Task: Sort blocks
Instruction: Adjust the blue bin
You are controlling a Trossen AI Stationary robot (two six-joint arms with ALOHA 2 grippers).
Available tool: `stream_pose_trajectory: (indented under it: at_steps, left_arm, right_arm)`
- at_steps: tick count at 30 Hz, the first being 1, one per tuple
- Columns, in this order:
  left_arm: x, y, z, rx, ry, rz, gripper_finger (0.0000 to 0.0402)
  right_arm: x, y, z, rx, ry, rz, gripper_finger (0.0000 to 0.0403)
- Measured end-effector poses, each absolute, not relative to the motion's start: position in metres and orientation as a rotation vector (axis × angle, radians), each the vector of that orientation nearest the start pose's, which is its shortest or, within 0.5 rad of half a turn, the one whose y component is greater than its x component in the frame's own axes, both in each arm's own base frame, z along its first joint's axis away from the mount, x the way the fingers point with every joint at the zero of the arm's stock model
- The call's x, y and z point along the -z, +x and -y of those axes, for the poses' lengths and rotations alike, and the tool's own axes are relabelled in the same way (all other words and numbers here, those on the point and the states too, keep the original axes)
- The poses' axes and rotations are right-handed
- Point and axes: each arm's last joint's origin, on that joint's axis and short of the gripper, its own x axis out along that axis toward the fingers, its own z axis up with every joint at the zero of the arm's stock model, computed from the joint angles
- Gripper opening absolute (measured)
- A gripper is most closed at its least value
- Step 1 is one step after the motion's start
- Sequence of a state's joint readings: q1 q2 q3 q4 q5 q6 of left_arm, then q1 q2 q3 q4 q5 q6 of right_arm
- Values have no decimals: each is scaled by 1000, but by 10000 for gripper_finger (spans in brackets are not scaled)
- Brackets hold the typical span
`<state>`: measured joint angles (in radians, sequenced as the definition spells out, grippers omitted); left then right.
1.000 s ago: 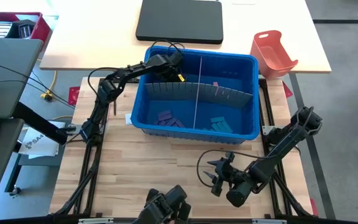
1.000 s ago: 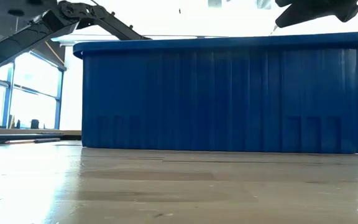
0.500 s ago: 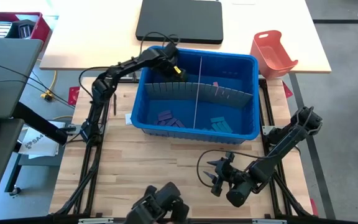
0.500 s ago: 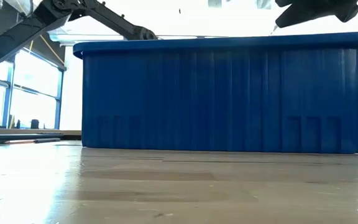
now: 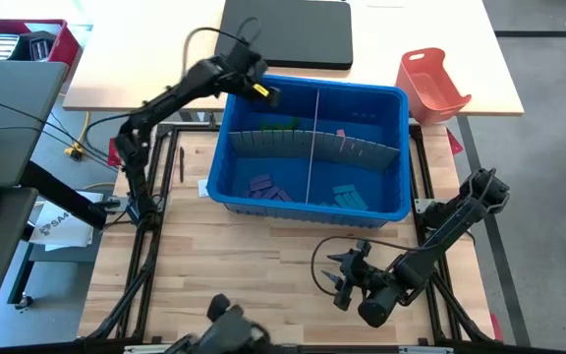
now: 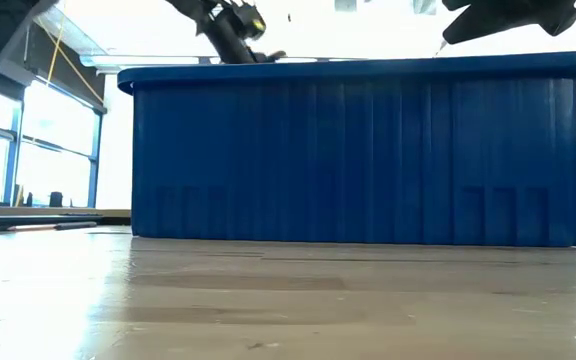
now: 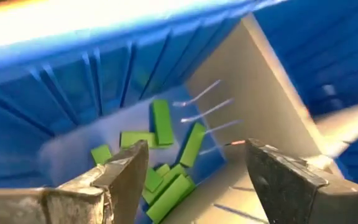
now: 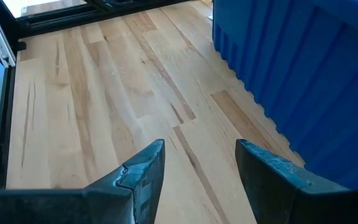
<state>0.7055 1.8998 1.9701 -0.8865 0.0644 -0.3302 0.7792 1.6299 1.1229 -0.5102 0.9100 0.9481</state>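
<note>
A blue bin stands mid-table, split into compartments by grey dividers. Green blocks lie in the far left compartment, also seen as green blocks in the left wrist view. Pink blocks lie far right, purple blocks near left, and teal-blue blocks near right. My left gripper hangs open above the bin's far left corner with nothing between its fingers; in the low view my left gripper is above the rim. My right gripper is open over the wooden table in front of the bin.
An orange-red tray and a flat black case lie on the white table beyond the bin. A red box sits at the far left. Bare wood stretches between the bin's near wall and the table's near edge.
My left gripper has risen out of the bin's far left compartment and drawn back toward the far left corner, tipping less steeply down. The green blocks that it covered now show, lying on the compartment floor. My right arm has kept still.
</note>
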Motion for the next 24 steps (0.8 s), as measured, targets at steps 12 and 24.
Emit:
stream_pose_trajectory:
  at_steps: [12,24]
  left_arm:
    - [-448,252,-137,-649,-219,-740,259]
    - [-391,190,-96,-968,-199,-680,259]
  right_arm:
    - [-253,269,-195,410,160,-560,193]
    - [-421,265,-63,802,-48,-554,197]
